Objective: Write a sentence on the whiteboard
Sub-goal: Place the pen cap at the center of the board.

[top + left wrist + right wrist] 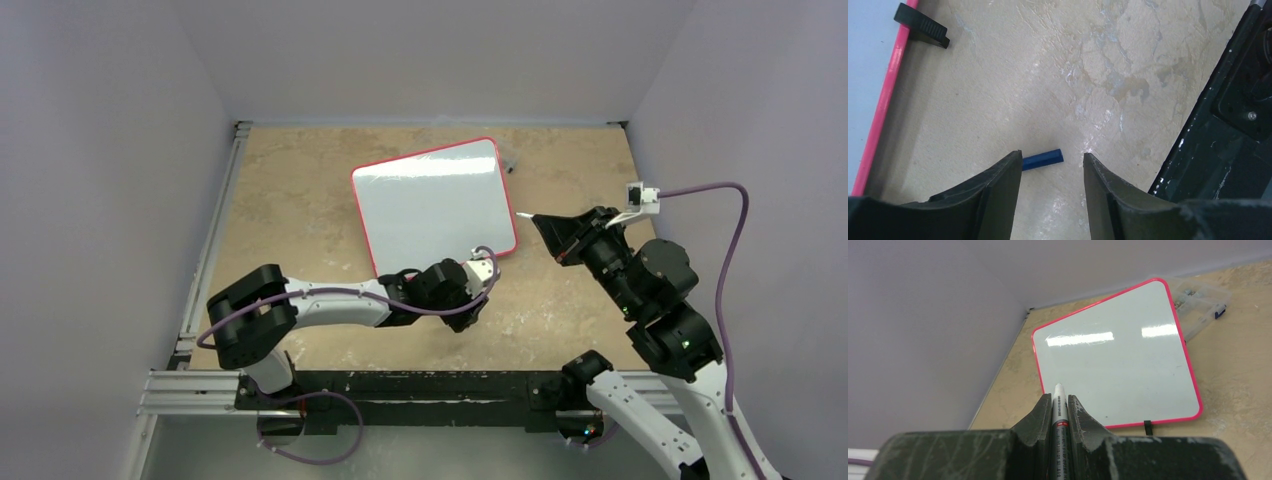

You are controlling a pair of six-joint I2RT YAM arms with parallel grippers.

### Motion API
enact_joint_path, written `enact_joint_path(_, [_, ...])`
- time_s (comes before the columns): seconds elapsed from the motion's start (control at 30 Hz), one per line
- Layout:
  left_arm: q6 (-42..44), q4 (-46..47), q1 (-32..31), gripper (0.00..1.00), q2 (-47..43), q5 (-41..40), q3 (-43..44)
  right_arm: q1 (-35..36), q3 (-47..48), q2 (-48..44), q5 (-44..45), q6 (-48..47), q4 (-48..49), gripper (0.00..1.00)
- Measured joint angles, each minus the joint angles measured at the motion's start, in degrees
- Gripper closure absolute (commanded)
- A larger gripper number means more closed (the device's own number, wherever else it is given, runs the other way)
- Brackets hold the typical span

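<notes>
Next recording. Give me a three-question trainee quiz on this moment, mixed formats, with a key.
1. True or false: the right claw grips a marker.
2. Multiple choice: what lies on the table below the open left claw? A, blue cap; B, eraser; C, cloth.
3. Fill in: the frame of the whiteboard is coloured ___.
Key: 1 true; 2 A; 3 red.

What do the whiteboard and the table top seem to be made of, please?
Whiteboard: probably a glossy white coated sheet; bright light strips reflect in it. Its frame: likely smooth red plastic. Table top: perhaps beige stone-like laminate; mottled veins, slight sheen.
</notes>
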Motion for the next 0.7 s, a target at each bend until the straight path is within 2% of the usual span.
enact_joint_path(0.07, [0.0,-0.5,0.0,0.41,0.0,-1.0,0.5,0.0,0.0,0.0,0.0,-0.1,0.0,1.0])
enact_joint_path(0.13, [0.0,-1.1,0.0,0.37,-0.1,-1.9,0.9,0.0,0.0,0.0,0.0,-0.2,0.0,1.0])
enact_joint_path(0.33, [1.8,-9.3,0.0,0.36,-4.6,-5.5,3.6,0.0,0.0,0.0,0.1,-0.3,-0.1,1.0])
enact_joint_path(0.47, [5.9,-16.4,0.1,0.34,-8.8,-8.6,9.7,0.0,0.0,-0.6,0.0,-0.6,-0.1,1.0])
enact_joint_path(0.5, [7.0,-18.2,0.4,0.22,-9.8,-9.1,11.5,0.0,0.0,-0.9,0.0,-0.6,0.0,1.0])
enact_joint_path(0.53, [7.8,-19.3,0.9,0.02,-10.7,-9.2,12.6,0.0,0.0,-1.2,0.0,-0.6,0.1,1.0])
enact_joint_path(0.63, [9.5,-22.7,4.7,0.0,-14.3,-6.9,14.8,0.0,0.0,-1.9,0.0,-0.6,0.4,1.0])
enact_joint_path(0.7, [10.2,-25.6,9.8,0.0,-16.5,-3.3,16.1,0.0,0.0,-2.1,0.0,-0.6,0.6,1.0])
